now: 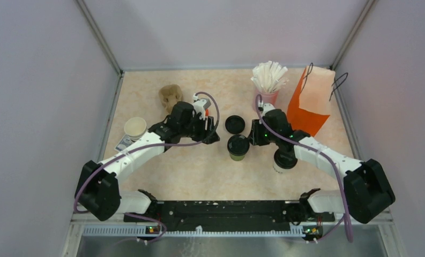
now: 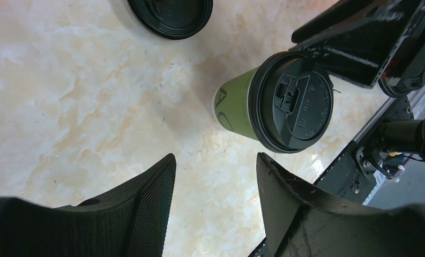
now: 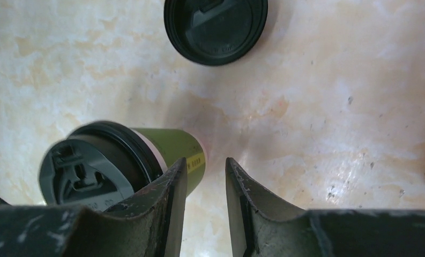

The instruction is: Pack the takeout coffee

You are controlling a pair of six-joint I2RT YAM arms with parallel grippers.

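Tabletop (image 1: 183,171) separates takeout coffee (image 2: 285,101) from open, empty left tool (image 2: 215,166); right tool (image 3: 206,163), slightly parted, empty, adjacent.

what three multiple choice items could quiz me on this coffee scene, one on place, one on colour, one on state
1. Where does the loose black lid lie?
A) on the table, just beyond the takeout coffee
B) at the table's near edge
C) at its left edge

2. What colour is the bag?
A) blue
B) orange
C) black

3. How is the left claw?
A) shut on the coffee
B) shut on the lid
C) open and empty

Answers:
1 A: the top view shows it lying right behind the cup, farther from the arm bases.
2 B: its sides are bright orange.
3 C: its wrist view shows bare table in the wide gap.
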